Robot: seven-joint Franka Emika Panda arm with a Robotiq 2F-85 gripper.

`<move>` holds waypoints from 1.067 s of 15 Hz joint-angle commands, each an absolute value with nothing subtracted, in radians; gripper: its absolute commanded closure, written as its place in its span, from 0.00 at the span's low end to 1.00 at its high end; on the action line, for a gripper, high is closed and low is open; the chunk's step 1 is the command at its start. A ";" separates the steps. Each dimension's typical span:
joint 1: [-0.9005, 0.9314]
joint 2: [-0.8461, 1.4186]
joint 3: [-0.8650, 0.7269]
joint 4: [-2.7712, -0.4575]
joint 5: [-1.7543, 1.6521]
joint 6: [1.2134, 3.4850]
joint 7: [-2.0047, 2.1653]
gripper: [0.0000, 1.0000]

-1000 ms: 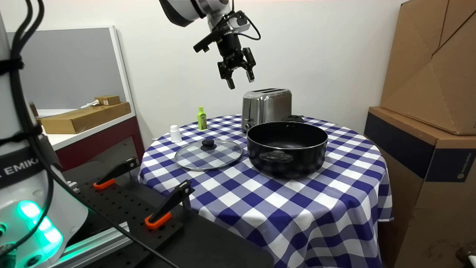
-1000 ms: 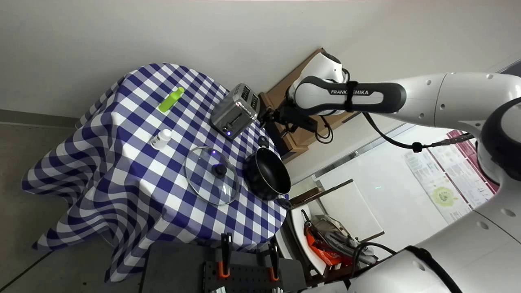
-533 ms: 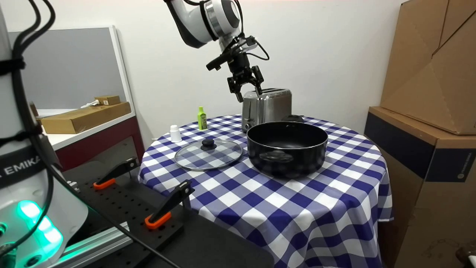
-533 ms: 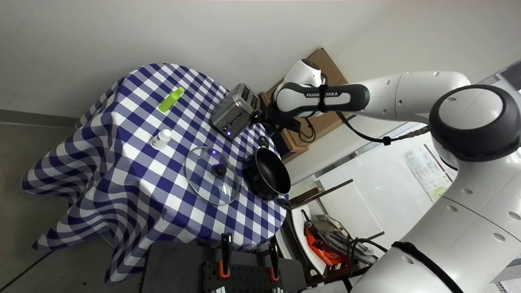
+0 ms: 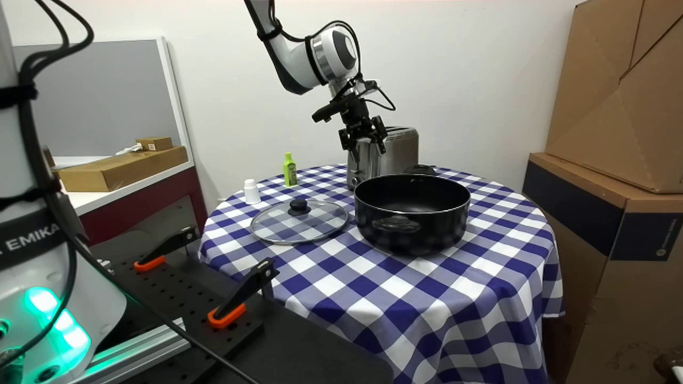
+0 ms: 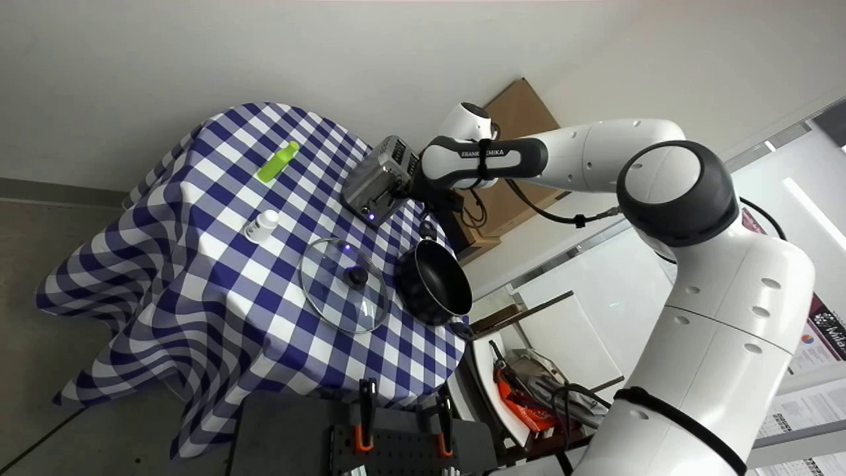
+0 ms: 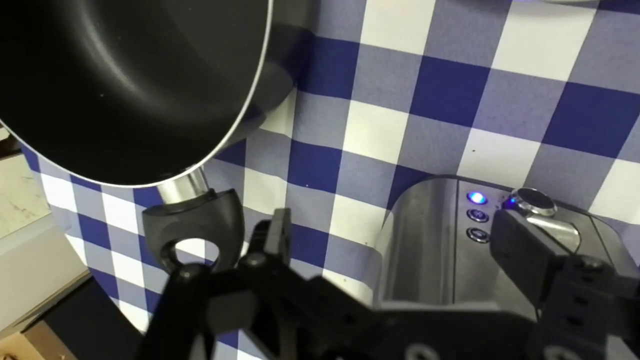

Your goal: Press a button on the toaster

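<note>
Two fingers [image 7: 525, 256] set wide apart, lower than before, now close to the silver toaster [image 5: 400, 154], black pot [image 5: 427, 229] unmoved

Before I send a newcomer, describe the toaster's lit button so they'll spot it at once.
On the checked tablecloth, find the silver toaster beside the black pot. In the wrist view, three small round buttons line up on the toaster next to a knob. The lit button tops that row, shining blue while its two neighbours look dark.
</note>
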State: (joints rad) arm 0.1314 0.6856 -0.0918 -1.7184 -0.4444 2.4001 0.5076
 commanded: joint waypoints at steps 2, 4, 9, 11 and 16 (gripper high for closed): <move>0.158 0.779 -0.109 -1.600 -0.373 2.383 0.447 0.00; 0.155 0.785 -0.098 -1.591 -0.340 2.379 0.423 0.00; 0.167 0.761 -0.104 -1.632 -0.298 2.374 0.399 0.00; 0.175 0.756 -0.109 -1.650 -0.303 2.377 0.408 0.00; 0.202 0.761 -0.118 -1.683 -0.318 2.384 0.424 0.00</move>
State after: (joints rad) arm 0.1705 0.7675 -0.0968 -1.6602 -0.3304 2.3905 0.4314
